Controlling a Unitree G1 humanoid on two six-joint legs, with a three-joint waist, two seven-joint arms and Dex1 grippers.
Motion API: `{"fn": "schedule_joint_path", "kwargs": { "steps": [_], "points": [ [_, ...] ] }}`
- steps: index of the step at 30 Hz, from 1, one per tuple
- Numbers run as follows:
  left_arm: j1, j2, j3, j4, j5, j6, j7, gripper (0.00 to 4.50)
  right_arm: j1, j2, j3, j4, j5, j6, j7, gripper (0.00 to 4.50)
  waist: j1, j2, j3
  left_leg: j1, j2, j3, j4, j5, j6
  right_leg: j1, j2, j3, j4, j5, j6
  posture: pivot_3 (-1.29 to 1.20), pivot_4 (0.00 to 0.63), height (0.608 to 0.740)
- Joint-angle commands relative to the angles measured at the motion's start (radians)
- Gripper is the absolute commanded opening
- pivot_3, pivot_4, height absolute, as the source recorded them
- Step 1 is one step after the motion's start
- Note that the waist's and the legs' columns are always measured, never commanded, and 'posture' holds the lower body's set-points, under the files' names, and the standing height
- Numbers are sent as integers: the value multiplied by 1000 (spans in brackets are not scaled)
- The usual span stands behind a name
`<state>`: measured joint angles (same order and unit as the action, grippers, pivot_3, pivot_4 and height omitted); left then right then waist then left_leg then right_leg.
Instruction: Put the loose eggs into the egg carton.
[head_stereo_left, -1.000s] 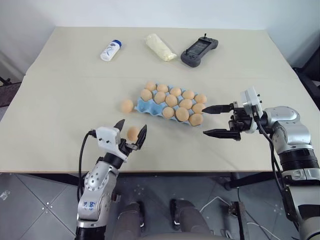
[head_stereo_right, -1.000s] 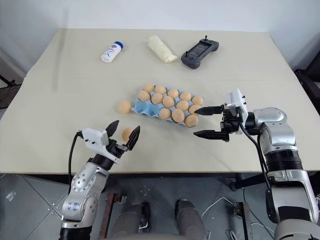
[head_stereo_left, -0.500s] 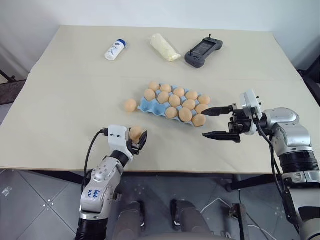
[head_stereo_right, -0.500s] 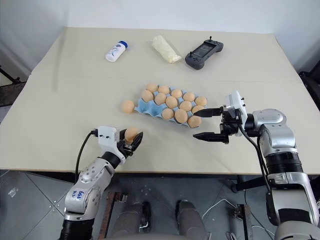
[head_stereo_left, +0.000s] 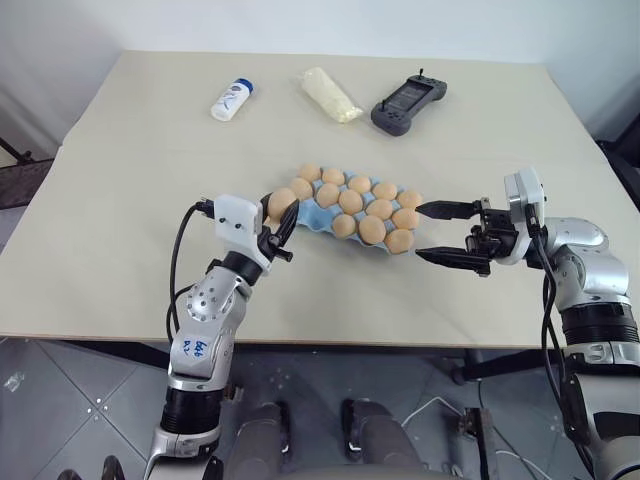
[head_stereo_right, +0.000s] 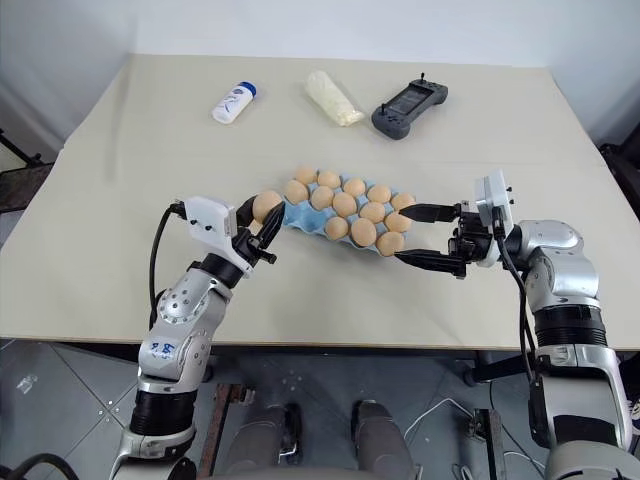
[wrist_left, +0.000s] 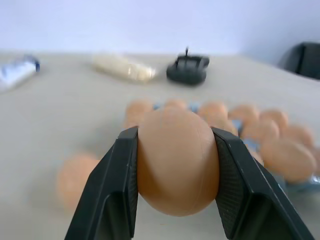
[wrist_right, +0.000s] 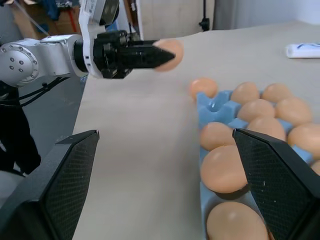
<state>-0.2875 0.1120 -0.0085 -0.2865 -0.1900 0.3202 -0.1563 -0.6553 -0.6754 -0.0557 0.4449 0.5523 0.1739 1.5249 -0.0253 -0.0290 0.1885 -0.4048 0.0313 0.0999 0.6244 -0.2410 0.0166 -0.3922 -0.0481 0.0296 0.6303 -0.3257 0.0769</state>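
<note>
Left claw (head_stereo_left: 278, 222) pinching a tan egg (head_stereo_left: 279, 203) above the desk (head_stereo_left: 120, 200) by the blue egg carton (head_stereo_left: 312, 217) mid-desk, right claw (head_stereo_left: 436, 232) spread wide beside it, white walls, grey tiled floor (head_stereo_left: 80, 400)

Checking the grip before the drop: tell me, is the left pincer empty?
No, the left pincer is clamped on an egg.

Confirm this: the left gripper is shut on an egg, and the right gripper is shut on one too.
Half right. The left gripper is shut on an egg, but the right gripper holds nothing: the right wrist view shows its fingers spread wide beside the egg carton.
</note>
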Motion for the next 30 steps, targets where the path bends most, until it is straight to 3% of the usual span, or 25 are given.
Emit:
{"fn": "schedule_joint_path", "kwargs": {
  "steps": [1,10,15,25,30],
  "points": [
    [-104,-23,-27,143,9,-97,-49,1635,45,1,-59,-24,24,-15,6,4500,-3,0,0,0,0,0,0,0,0,0,0,0,0,0,0,0,150,740],
    [-313,-72,-45,531,9,-291,-177,1635,111,10,-80,-97,12,-7,-46,4500,10,0,0,0,0,3,6,-1,1,0,1,2,4,2,3,0,150,740],
    [-346,-86,-38,608,13,-299,-181,1635,133,2,-95,-124,13,-3,-61,4500,8,0,0,0,1,2,5,-1,1,-2,2,2,5,1,3,0,150,740],
    [-312,-69,-40,510,35,-250,-159,4479,127,-3,-102,-110,7,-2,-62,4500,4,0,0,0,1,2,6,-1,1,-2,2,3,6,1,3,0,150,740],
    [-247,-41,-29,364,32,-175,-141,4479,109,-8,-97,-78,0,-10,-47,4500,-2,0,0,0,1,2,5,-1,1,-2,2,3,7,1,3,0,150,740]
  ]
}}
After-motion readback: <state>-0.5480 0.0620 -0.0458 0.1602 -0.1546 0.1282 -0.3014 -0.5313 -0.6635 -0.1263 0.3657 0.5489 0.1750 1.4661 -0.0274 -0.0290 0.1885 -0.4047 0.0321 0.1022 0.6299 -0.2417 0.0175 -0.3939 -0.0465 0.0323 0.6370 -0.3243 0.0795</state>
